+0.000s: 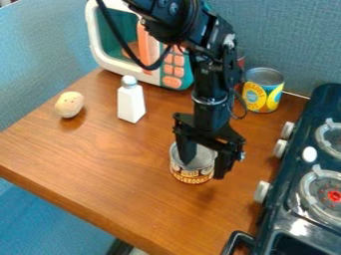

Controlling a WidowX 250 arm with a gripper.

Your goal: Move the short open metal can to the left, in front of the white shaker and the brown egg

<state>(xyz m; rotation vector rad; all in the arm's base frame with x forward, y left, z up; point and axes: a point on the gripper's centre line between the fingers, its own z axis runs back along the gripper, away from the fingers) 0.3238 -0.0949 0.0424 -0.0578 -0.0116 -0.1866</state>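
- Hand (204, 168): fingers apart, straddling the stove-side wall of the mushroom can (192, 175).
- Can: upright on counter (100, 159); long axis vertical.
- Stove (282, 183): beside counter.

Microwave (97, 37): teal and white, coral buttons seen | table (120, 169): brown, wood-grained | bottle (131, 104): white, grey cap | potato (69, 104): pale tan | nearer can (193, 173): silvery, dark-and-cream label | rear can (263, 90): yellow and blue label | stove (293, 167): black, white knobs | walls (40, 45): blue-grey, speckled | gripper (205, 162): black
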